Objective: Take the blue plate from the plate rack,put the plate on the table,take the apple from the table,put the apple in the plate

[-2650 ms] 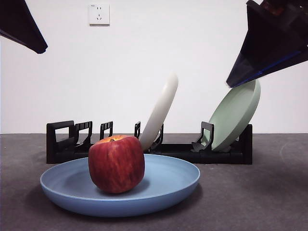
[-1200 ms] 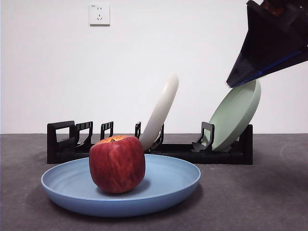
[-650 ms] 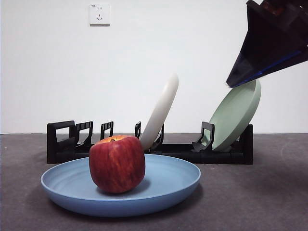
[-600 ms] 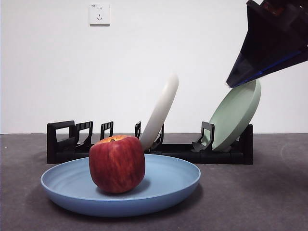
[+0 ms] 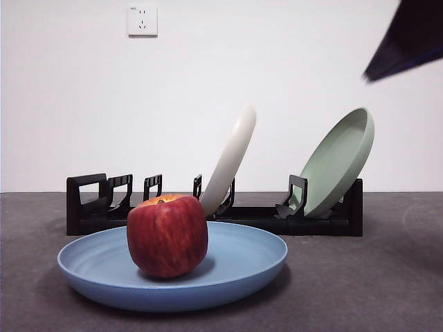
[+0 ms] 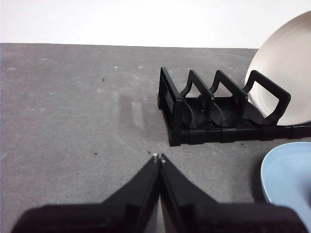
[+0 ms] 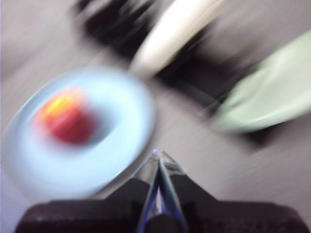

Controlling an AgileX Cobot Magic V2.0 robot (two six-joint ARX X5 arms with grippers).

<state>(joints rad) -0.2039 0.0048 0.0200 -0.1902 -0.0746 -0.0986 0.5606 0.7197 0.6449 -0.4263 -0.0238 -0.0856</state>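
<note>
Apple [image 5: 167, 235] sat in the blue plate [image 5: 235, 266], which lay flat on the table [image 5: 360, 290] just in front of the rack [image 5: 214, 214]; task looked done, so nothing was held. Left gripper [image 6: 159, 158] was closed and empty, beside the rack's end. Right gripper [image 7: 158, 155], closed, was high up, well to the right of the plate. Vs 0.5 s earlier, it had risen well clear of the rack, toward the corner.

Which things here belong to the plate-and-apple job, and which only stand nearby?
Part of the job:
- blue plate, on the table
- apple, in that plate
- plate rack

Only nearby:
- cream-white plate, in the rack
- sage-green plate, in the rack
- wall socket
</note>
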